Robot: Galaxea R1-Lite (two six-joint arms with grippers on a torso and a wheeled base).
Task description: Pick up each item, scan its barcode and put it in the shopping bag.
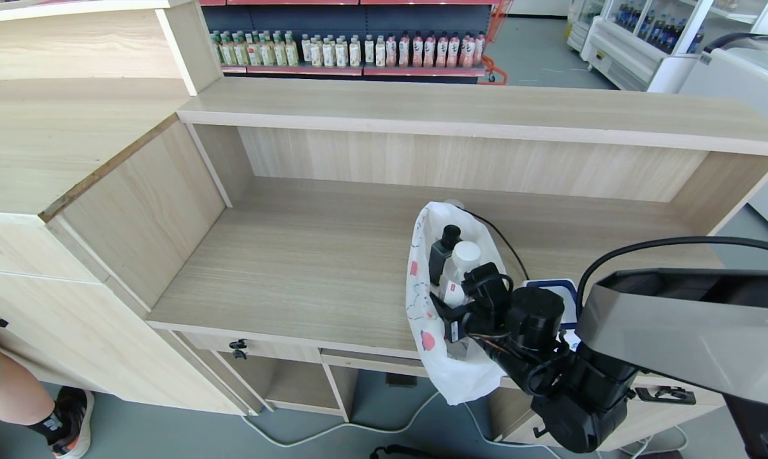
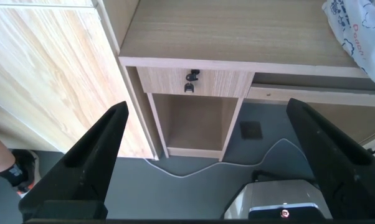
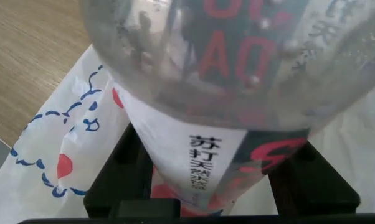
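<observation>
Bottle (image 1: 455, 280) being released by my right gripper (image 1: 465, 305), in the mouth of the shopping bag (image 1: 419, 306) beside a dark bottle (image 1: 443, 252). Looks light, slick, squashy plastic; I'd grip mid-body at the label. Left gripper (image 2: 209, 168) wide apart, empty.

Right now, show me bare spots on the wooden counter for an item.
Widest free patch: light wooden counter between its left side panel and the white plastic bag. Narrower strip behind the bag, crossed by a black cable. Crowded at the bag, where the right gripper is letting go of a clear bottle.

Pale wood counter (image 1: 294, 268), grey floor (image 1: 536, 57), stocked shelves (image 1: 352, 51) behind.
</observation>
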